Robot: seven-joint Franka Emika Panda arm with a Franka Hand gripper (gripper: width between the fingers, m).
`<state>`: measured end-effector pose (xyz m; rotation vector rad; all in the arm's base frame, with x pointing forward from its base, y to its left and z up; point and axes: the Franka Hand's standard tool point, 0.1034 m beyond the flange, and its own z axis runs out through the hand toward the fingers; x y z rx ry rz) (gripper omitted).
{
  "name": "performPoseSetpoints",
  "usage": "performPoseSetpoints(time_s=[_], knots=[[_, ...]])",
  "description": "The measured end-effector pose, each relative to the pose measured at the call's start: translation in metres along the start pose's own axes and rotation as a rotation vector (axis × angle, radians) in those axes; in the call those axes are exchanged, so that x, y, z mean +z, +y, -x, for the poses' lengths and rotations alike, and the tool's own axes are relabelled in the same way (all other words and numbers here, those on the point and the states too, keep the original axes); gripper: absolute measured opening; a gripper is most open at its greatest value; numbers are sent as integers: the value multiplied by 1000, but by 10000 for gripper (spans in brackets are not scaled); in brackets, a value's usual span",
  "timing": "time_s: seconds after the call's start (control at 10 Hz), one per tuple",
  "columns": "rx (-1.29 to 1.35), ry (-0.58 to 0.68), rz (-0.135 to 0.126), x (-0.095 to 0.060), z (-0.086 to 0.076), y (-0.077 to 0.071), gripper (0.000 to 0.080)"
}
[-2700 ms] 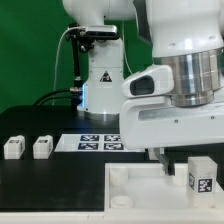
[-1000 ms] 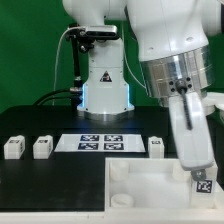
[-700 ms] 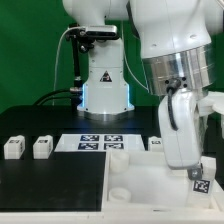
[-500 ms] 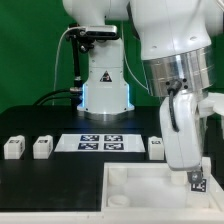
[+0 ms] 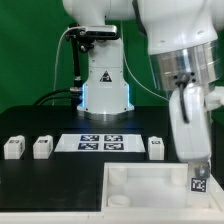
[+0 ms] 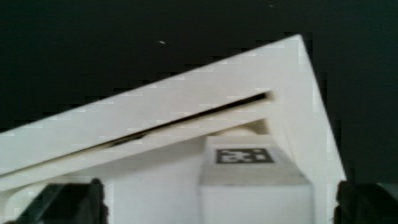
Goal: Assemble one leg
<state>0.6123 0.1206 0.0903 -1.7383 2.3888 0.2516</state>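
My gripper (image 5: 196, 173) hangs tilted over the right part of the large white square panel (image 5: 140, 186) and is open around a leg (image 5: 198, 183), a small white block whose tag faces the camera. The leg's lower end is on the panel. In the wrist view the same leg (image 6: 249, 170) sits between my dark fingers (image 6: 75, 204), with my gripper (image 6: 221, 206) around it and the panel's corner (image 6: 107, 140) behind. Three more legs lie on the black table: two (image 5: 13, 148) (image 5: 42, 147) at the exterior view's left, one (image 5: 155, 147) beside the marker board.
The marker board (image 5: 100, 142) lies flat on the table behind the panel. The robot's white base (image 5: 102, 85) with a blue light stands at the back centre. The panel has a round corner socket (image 5: 118, 176) at its near left corner.
2.7 s ago the leg stood upright on the panel with the gripper low beside it. Since then the arm has tilted; the leg shifted slightly left, then back right.
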Motion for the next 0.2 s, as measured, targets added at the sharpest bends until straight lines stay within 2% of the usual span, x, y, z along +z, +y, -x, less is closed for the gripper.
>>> performPoseSetpoints(time_s=[0.1,0.2], knots=[[-5,-4,5,-6,4,3,649],[-7,-3,16,-5,5,5,649]])
